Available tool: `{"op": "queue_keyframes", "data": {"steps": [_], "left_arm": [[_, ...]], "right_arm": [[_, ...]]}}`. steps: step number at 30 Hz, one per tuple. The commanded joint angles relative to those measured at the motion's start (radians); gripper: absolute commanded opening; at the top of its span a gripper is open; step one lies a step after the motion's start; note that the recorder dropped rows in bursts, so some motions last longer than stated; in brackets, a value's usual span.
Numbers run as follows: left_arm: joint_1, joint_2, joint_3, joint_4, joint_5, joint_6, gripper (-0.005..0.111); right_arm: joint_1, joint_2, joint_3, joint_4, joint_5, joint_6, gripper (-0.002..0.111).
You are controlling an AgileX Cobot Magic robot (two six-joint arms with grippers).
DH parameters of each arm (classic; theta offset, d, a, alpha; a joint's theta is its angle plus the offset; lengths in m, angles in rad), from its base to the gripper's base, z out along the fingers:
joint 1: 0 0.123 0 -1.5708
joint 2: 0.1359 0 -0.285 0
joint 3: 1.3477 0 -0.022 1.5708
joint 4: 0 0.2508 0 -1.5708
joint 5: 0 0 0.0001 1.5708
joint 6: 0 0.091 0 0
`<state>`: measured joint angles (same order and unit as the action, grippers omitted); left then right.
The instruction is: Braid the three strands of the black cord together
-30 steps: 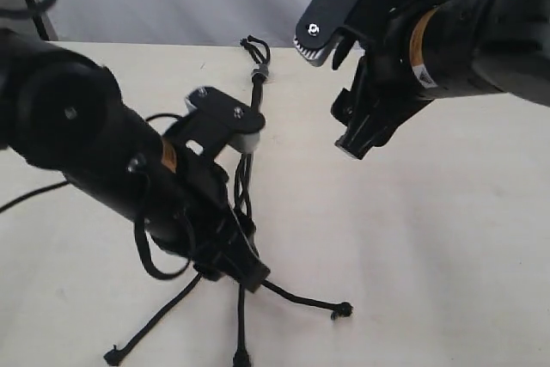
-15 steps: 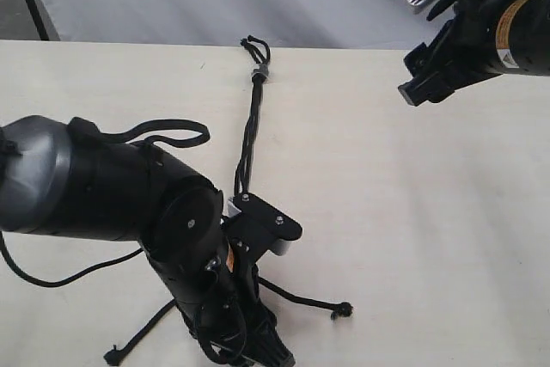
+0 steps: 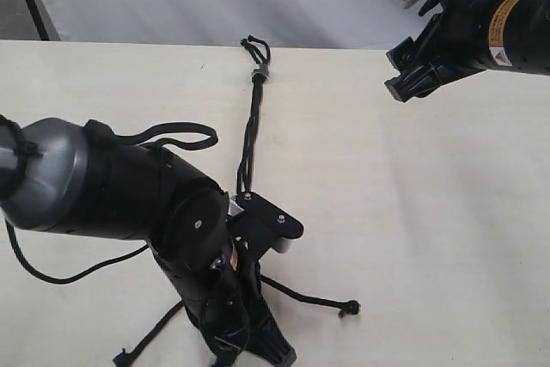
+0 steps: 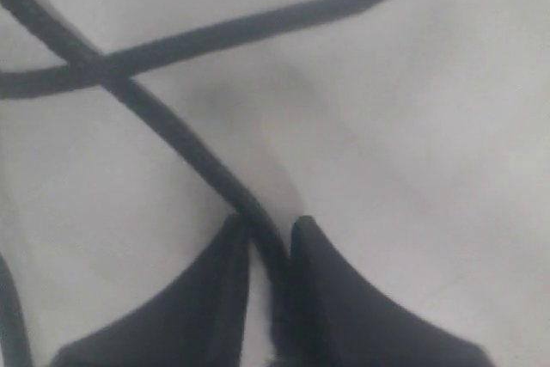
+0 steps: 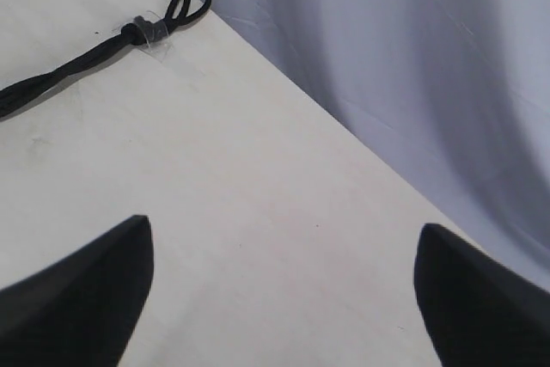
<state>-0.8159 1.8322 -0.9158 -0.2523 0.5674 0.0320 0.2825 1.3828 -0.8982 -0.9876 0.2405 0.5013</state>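
The left gripper, at the bottom centre of the exterior view, is clamped on one thin matte black strand. In the blurred left wrist view its two dark fingers stand almost together, and the strand runs into the narrow gap between them. A second strand crosses the held one further out; which lies on top cannot be told. The right gripper, at the upper right, hangs above the pale beige tabletop with its jaws spread wide and nothing between them. The thin black cord lies down the middle of the table. Its small knot with a grey band and short loops sits near the far edge at upper centre, and a twisted length runs from there down to the left arm. Two knotted strand tips show at the bottom, one right of the left gripper and one at lower left. The third is hidden by the arm. Compared with one second ago, the left gripper has dropped from mid-frame to the bottom edge. The right gripper has shifted a little further to the upper right. Both visible tips have shifted slightly rightward.
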Motion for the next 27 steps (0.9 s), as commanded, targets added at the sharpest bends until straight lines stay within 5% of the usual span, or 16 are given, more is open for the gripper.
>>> {"op": "queue_keyframes", "data": {"steps": [1, 14, 27], "left_arm": [[-0.006, 0.015, 0.004, 0.021, 0.017, -0.010, 0.000], [0.003, -0.017, -0.124, 0.488, 0.228, -0.002, 0.000], [0.003, -0.013, 0.005, 0.852, -0.073, -0.002, 0.000]], "right_arm": [[-0.007, -0.006, 0.005, -0.004, -0.007, 0.006, 0.078], [-0.007, -0.006, 0.005, -0.004, -0.007, 0.006, 0.078], [-0.007, -0.006, 0.005, -0.004, -0.007, 0.006, 0.078]]}}
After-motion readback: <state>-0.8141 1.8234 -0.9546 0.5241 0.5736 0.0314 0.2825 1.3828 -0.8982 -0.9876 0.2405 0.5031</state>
